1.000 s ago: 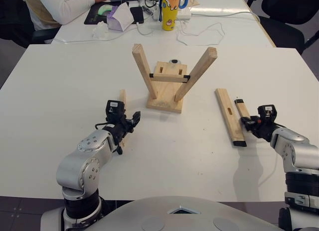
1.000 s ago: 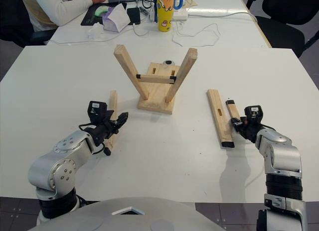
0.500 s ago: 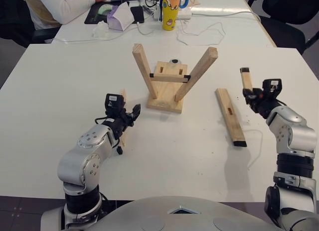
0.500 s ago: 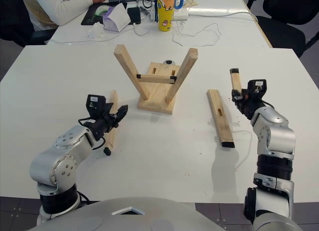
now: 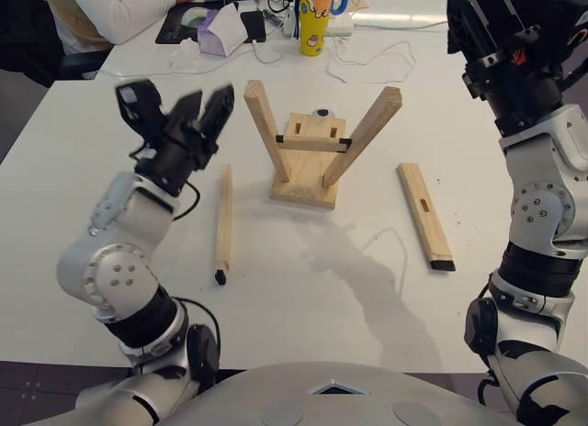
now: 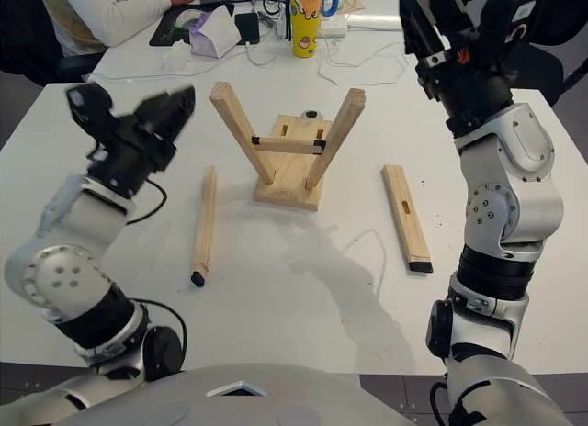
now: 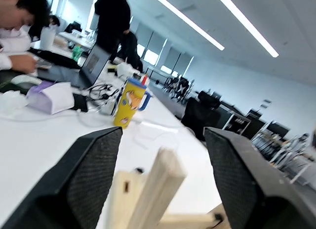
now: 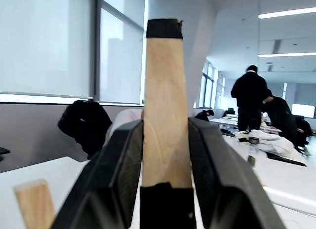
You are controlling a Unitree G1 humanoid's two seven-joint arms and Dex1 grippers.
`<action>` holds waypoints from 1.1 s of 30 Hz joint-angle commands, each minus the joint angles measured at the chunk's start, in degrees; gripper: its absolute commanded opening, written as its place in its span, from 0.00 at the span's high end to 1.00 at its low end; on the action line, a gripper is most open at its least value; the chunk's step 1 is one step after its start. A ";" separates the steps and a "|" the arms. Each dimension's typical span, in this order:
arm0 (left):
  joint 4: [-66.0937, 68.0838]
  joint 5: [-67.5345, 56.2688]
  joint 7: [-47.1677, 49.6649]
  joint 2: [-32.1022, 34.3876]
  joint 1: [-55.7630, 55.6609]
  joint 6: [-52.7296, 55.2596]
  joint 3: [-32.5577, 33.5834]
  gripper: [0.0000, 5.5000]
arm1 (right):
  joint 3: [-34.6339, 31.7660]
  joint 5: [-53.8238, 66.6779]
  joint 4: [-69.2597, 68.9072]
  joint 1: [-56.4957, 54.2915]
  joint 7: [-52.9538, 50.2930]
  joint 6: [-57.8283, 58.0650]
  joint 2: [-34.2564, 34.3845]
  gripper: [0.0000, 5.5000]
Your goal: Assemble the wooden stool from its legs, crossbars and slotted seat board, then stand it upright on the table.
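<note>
Both arms have swung up from counter level, the right hand [image 8: 166, 124] carrying its crossbar [image 8: 164, 81] with it, while the left hand [image 5: 204, 112] has left the long bar [image 5: 223, 219] lying where it was. The right hand clamps the crossbar's lower part between both fingers, so the piece stands upright with its black-tipped end free above. That is probably to leave a bare end to feed into a joint. The left hand holds nothing, and its fingers are spread wide. It hangs in the air just beside the stool's left leg [image 5: 267, 132], which its wrist camera frames between the fingers. It seems placed to steady the frame. The stool is half built and upside down at mid-counter [image 5: 83, 160]. Its seat [image 5: 303, 185] lies flat, and two pale legs splay up and outward from it, the right leg [image 5: 365, 132] mirroring the left. A thin rail [image 5: 312, 143] with dark ends ties them together. Open slots show in the seat behind them. A slotted leg [image 5: 424, 215] with a black foot lies loose to the right, well apart from the stool.
</note>
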 commanded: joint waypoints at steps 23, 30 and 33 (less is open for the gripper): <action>4.86 -45.06 24.27 11.20 1.76 -20.56 -15.27 0.02 | 21.88 -8.90 -1.83 -1.46 9.31 -5.18 6.15 0.76; 7.09 -45.44 24.35 12.05 1.60 -25.79 -16.78 0.12 | 22.99 -9.72 -2.18 0.68 10.54 -5.95 6.62 0.76; 8.07 -45.01 23.98 12.48 1.60 -26.48 -17.77 0.19 | 23.03 -10.20 -1.30 0.85 9.64 -6.27 7.87 0.76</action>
